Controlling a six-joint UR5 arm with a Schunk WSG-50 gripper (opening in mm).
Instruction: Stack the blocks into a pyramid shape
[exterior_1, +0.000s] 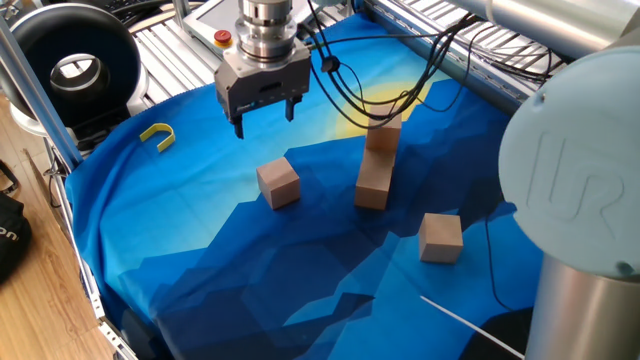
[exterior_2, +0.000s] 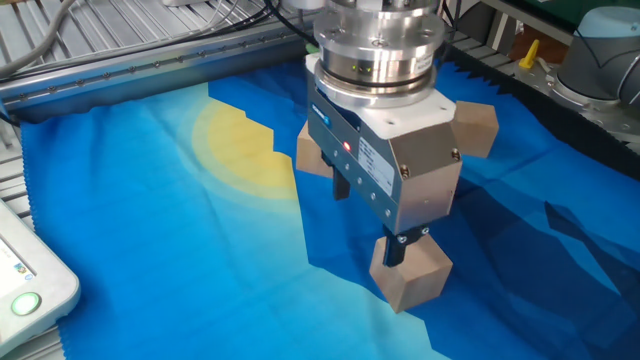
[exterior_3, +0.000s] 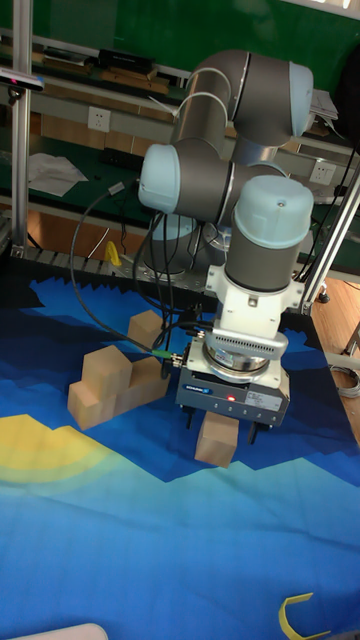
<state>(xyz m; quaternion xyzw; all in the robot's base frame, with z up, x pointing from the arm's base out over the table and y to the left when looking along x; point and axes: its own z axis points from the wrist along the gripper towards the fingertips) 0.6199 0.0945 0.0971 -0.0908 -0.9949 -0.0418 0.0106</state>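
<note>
Above the blue cloth on the desk, the tool hangs with its fingers pointing down, spread apart and holding nothing. A single block sits on the cloth just below it; in the other fixed view the same block shows partly behind one finger, and in the tall view this block peeks out beneath the tool. Further out stands a cluster of blocks, some stacked on others, near the yellow patch of the cloth. Another block lies alone, well apart from the cluster. A small yellow U-piece rests on the cloth near its edge, away from all the blocks.
</note>
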